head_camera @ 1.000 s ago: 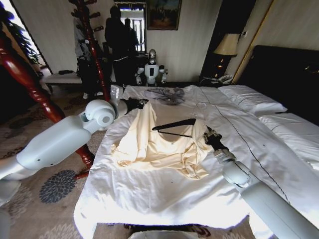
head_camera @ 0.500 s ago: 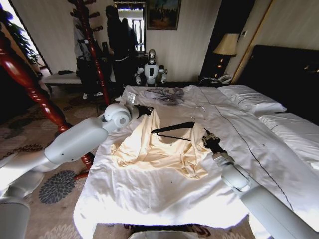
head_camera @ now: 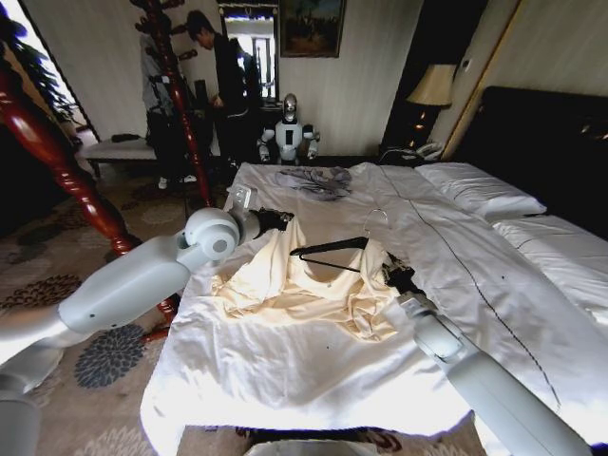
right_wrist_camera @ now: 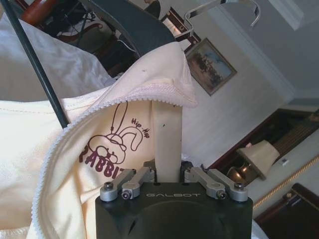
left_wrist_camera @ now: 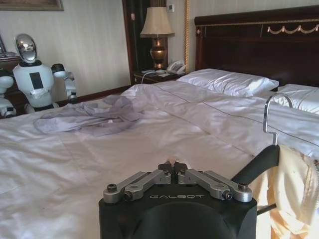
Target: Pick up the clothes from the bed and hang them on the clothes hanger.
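both grippers pinch the pale cream-yellow thin shirt (head_camera: pixel 304 290): left gripper (head_camera: pixel 275 220) at its far-left shoulder, right gripper (head_camera: pixel 392 275) at the right; slim black triangular hanger (head_camera: pixel 332 252) spans left-right between them.

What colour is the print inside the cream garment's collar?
Dark maroon: a rabbit drawing with lettering on the cream garment, best seen in the right wrist view.

Grey garment (head_camera: pixel 315 180), small white robot (head_camera: pixel 288 128), lamp (head_camera: pixel 433 86), red-brown coat stand (head_camera: pixel 52 152)
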Available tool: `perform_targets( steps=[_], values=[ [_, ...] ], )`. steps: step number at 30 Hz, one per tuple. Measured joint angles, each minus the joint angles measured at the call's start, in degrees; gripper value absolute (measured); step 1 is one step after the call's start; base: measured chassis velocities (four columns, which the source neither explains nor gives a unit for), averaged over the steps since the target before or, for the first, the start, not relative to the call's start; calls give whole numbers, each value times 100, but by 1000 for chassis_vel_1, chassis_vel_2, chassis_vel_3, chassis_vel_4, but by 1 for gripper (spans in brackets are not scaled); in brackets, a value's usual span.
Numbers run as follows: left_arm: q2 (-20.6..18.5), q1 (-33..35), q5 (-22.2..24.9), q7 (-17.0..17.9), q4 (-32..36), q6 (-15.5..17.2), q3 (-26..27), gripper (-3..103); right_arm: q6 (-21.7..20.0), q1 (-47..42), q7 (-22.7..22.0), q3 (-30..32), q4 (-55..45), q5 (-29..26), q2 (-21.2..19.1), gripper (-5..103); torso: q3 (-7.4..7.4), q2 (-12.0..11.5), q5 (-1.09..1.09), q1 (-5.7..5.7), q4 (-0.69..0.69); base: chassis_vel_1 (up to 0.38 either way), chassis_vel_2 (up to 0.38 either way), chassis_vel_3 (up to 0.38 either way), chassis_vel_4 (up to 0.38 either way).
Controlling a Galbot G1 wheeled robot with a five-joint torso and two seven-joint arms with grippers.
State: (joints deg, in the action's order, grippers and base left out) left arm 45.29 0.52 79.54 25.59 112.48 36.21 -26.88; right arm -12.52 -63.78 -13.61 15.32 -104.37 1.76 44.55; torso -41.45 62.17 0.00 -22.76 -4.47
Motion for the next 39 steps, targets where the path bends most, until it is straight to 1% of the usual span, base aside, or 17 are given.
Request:
perform_targets(
  steps=[2, 4, 8, 11, 13, 16, 18, 19, 21, 22, 24, 28, 31, 33, 37, 39],
  values=[
    [9, 32, -8, 15, 17, 3, 12, 1, -71, 27, -23, -26, 0, -94, 3, 20, 0, 0, 0, 0, 0, 0, 0, 0, 0],
    [33, 107, -59, 48, 78, 16, 17, 1, -270, 150, -90, -138, 25, -328, 13, 20, 0, 0, 0, 0, 1, 0, 0, 0, 0],
    [113, 81, -123, 79, 96, 26, -67, 1, -451, 321, -125, -300, 52, -421, 21, 20, 0, 0, -1, 0, 1, 0, 0, 0, 0],
    [251, -2, -357, 106, 123, 18, -301, 1, -622, 496, -149, -489, 63, -498, 49, 20, 0, 0, 1, 0, 1, 0, 0, 0, 0],
    [276, -7, -409, 112, 124, 18, -342, 1, -642, 515, -150, -516, 60, -508, 50, 20, 0, 0, 1, 0, 1, 0, 0, 0, 0],
    [597, -92, -801, 202, 42, 8, -677, 1, -736, 579, -150, -676, -38, -514, 48, 20, 0, 0, 0, 0, 1, 0, 0, 0, 0],
    [617, -101, -813, 213, 36, 8, -694, 1, -744, 580, -150, -684, -45, -514, 48, 20, 0, 0, 0, 0, 1, 0, 0, 0, 0],
    [798, -205, -883, 311, 14, 8, -856, 1, -817, 603, -149, -771, -82, -510, 59, 20, 0, 0, 1, 0, -2, 0, 0, 0, 0],
    [918, -275, -892, 387, 40, 14, -977, 1, -851, 639, -150, -834, -71, -489, 102, 20, 0, 0, 2, 0, -1, 0, 0, 0, 0],
    [918, -275, -892, 387, 40, 14, -977, 1, -851, 639, -150, -834, -71, -489, 102, 20, 0, 0, 2, 0, -1, 0, 0, 0, 0],
    [1043, -356, -894, 467, 132, 31, -1133, 1, -881, 715, -161, -885, 21, -472, 168, 20, 0, 0, 2, 0, 2, 0, 0, 0, 0],
    [1136, -396, -892, 505, 310, 38, -1325, 1, -950, 765, -206, -842, 100, -530, 177, 20, -1, 0, 2, 0, 1, 0, 0, 0, 0],
    [1168, -407, -890, 505, 447, 42, -1411, 1, -1003, 760, -262, -709, 145, -623, 147, 20, 0, 0, 1, 0, 2, 0, 0, 0, 0],
    [1173, -403, -853, 538, 639, 43, -1456, 1, -1045, 774, -329, -598, 224, -749, 130, 20, 0, 0, 0, 0, -2, 0, 0, 0, 0],
    [1138, -341, -761, 648, 867, 43, -1485, 1, -1060, 824, -352, -559, 281, -834, 121, 20, 0, 0, 1, 0, 1, 0, 0, 0, 0],
    [1121, -257, -651, 735, 1085, 47, -1500, 1, -1060, 839, -367, -555, 302, -848, 118, 20, 0, 0, 0, 0, 3, 0, 0, 0, 0]
  ],
)
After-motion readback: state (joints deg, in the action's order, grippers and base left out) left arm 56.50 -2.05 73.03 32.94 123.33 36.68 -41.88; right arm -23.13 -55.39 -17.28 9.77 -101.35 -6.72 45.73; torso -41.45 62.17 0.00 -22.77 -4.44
